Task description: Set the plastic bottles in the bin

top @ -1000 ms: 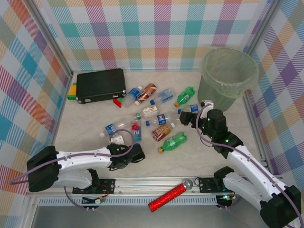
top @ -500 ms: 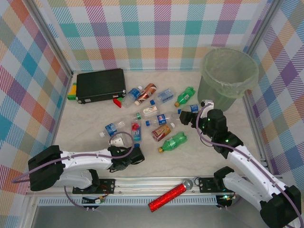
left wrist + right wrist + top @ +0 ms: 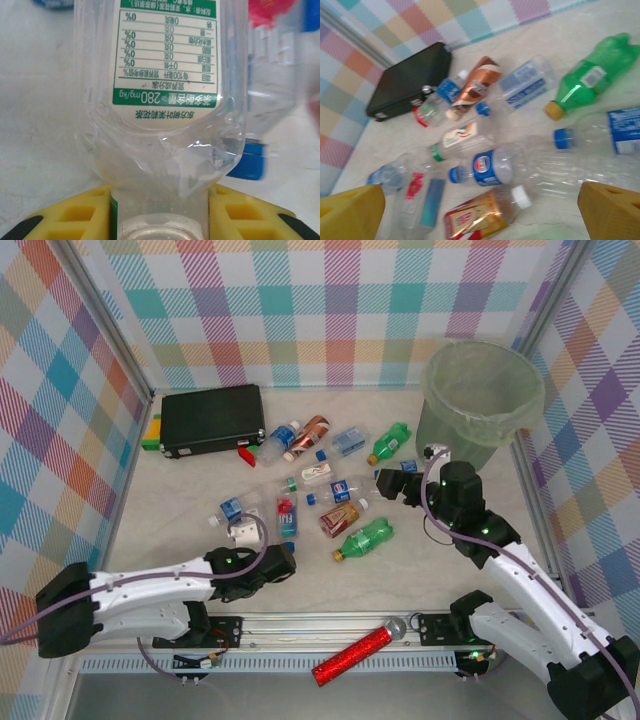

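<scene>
Tabletop (image 3: 180,500) pale and marbled, walls (image 3: 340,310) pastel-checked; left claw (image 3: 160,200) pinches a clear bottle (image 3: 165,125), right claw (image 3: 480,210) gapes empty.

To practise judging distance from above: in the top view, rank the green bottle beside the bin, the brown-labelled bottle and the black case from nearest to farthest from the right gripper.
1. Green bottle, just beyond the right gripper, beside the bin.
2. Brown-labelled bottle, mid-table, further left.
3. Black case, far left corner.
</scene>
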Robot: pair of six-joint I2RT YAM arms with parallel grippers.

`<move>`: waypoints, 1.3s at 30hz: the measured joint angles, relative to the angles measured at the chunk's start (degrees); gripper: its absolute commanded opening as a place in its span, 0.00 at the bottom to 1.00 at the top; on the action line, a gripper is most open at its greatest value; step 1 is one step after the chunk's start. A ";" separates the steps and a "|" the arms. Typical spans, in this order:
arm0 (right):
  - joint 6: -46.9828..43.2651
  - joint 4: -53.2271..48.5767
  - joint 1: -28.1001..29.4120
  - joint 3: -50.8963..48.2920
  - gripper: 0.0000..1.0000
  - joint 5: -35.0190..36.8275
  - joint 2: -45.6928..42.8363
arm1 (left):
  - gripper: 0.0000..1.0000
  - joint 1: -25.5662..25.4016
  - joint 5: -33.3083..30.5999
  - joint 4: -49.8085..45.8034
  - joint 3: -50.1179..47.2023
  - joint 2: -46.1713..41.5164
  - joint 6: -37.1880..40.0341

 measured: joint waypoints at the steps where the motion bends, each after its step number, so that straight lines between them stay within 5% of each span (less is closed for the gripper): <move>1: 0.33 0.07 0.00 0.48 1.00 -2.05 0.02 | 0.32 0.00 0.00 0.13 0.28 -2.05 2.40; 9: 3.45 -0.09 0.00 6.86 0.93 -19.87 6.14 | 0.32 0.00 1.46 3.06 3.37 -13.75 23.26; 17: 9.05 0.66 2.19 13.05 0.91 -34.60 13.73 | 0.32 0.00 5.05 8.35 9.25 -10.12 37.90; 26: 10.51 0.48 9.11 15.58 0.92 -37.03 18.91 | 0.32 0.00 12.02 14.51 16.37 -1.79 43.47; 39: 10.27 -3.04 9.70 16.04 0.91 -32.83 19.12 | 0.30 0.48 14.12 14.49 16.90 -0.79 43.01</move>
